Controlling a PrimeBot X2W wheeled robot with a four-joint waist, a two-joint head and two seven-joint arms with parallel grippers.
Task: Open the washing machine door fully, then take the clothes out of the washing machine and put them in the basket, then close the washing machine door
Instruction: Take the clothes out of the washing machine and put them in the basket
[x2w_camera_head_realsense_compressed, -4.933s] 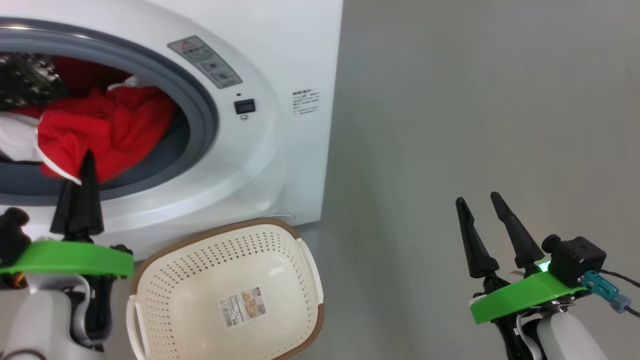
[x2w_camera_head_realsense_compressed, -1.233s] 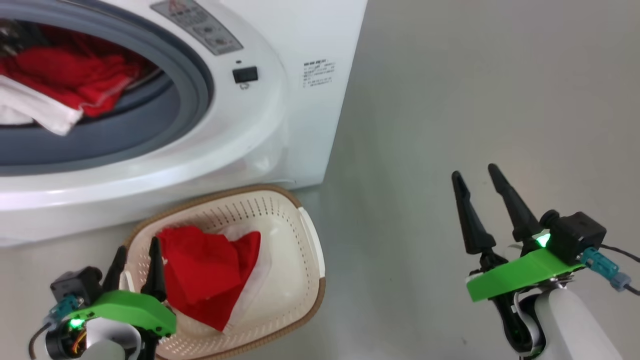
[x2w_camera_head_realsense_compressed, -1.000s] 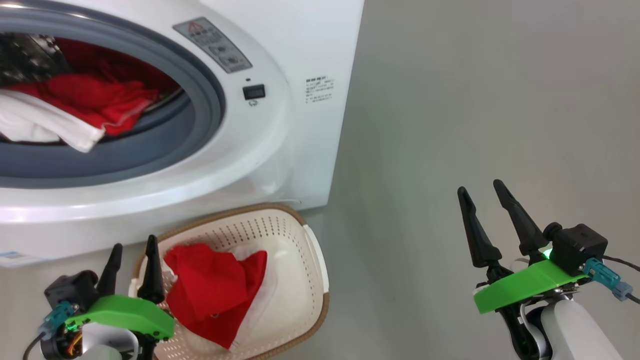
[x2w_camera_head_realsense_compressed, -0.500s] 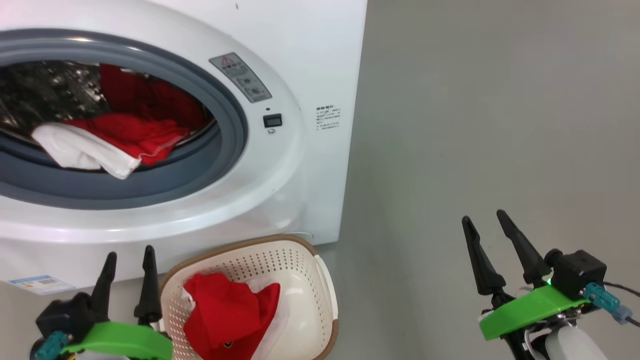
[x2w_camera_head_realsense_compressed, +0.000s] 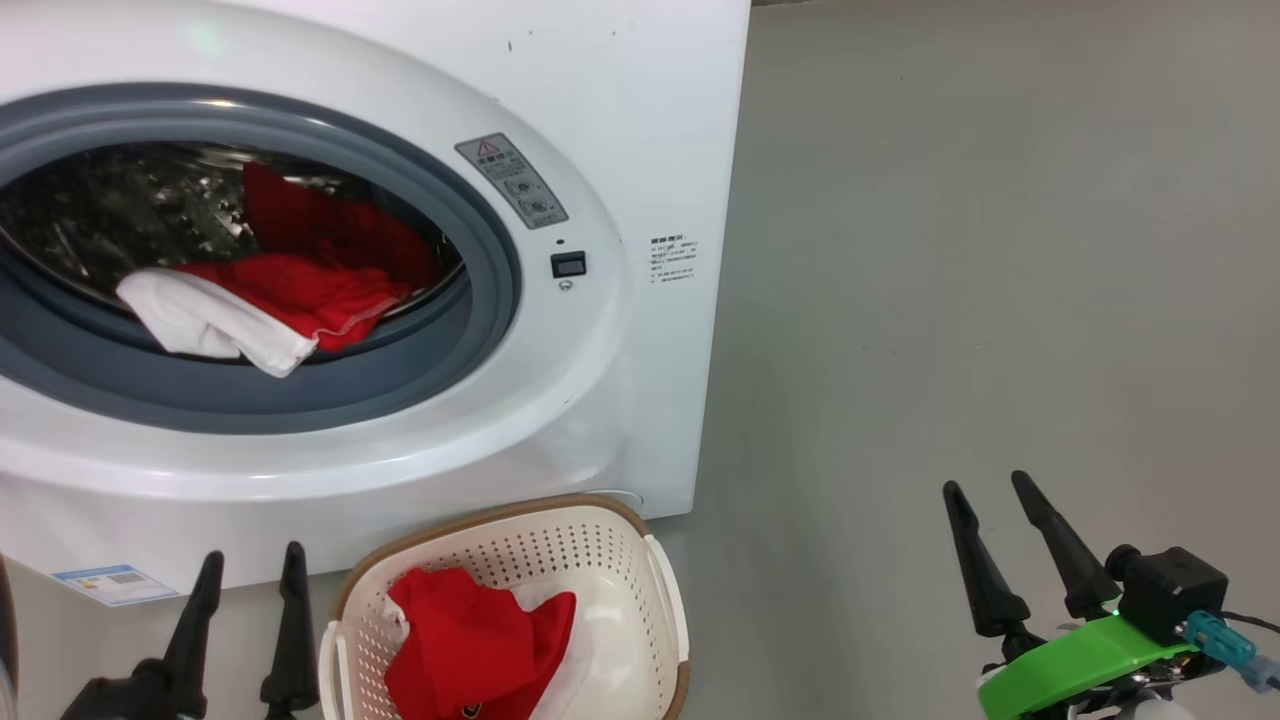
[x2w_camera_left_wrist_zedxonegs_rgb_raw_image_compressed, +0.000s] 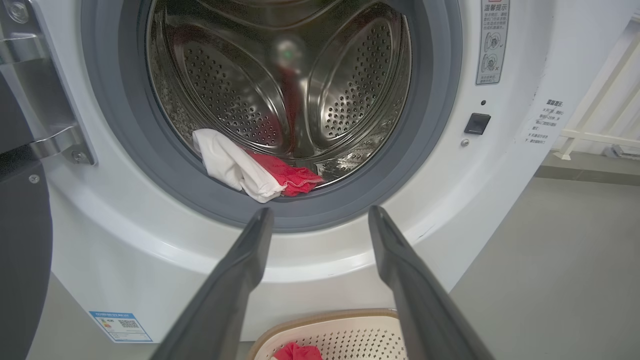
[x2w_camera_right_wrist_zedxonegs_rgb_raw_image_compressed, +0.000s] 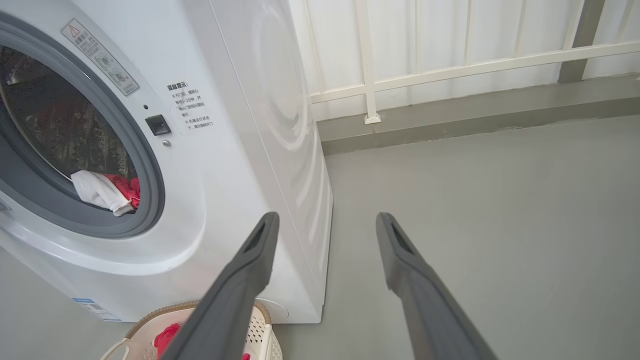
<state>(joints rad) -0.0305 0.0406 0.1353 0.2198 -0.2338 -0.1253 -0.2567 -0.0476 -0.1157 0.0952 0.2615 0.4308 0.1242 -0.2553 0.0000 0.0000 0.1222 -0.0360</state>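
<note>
The washing machine (x2w_camera_head_realsense_compressed: 640, 130) stands with its drum open, its black-rimmed door (x2w_camera_left_wrist_zedxonegs_rgb_raw_image_compressed: 20, 260) swung out at the left on a steel hinge. A white piece (x2w_camera_head_realsense_compressed: 205, 320) and red clothes (x2w_camera_head_realsense_compressed: 320, 285) lie at the drum's front lip, over the grey gasket (x2w_camera_head_realsense_compressed: 480, 330). The basket (x2w_camera_head_realsense_compressed: 480, 515) sits on the floor below the opening with a red garment (x2w_camera_head_realsense_compressed: 475, 640) in it. My left gripper (x2w_camera_head_realsense_compressed: 252, 558) is open and empty, just left of the basket; in its wrist view the left gripper (x2w_camera_left_wrist_zedxonegs_rgb_raw_image_compressed: 320, 212) points at the drum. My right gripper (x2w_camera_head_realsense_compressed: 985, 487) hangs open and empty over bare floor at the right.
Grey floor (x2w_camera_head_realsense_compressed: 1000, 250) spreads to the right of the machine. A white railing (x2w_camera_right_wrist_zedxonegs_rgb_raw_image_compressed: 450, 65) and a low grey kerb (x2w_camera_right_wrist_zedxonegs_rgb_raw_image_compressed: 475, 107) close off the space behind it. A blue-edged label (x2w_camera_head_realsense_compressed: 115, 585) marks the machine's lower front.
The left gripper, earlier shut on a red garment at the drum, let it go in the basket and now stands open left of it. The head view has tilted up.
</note>
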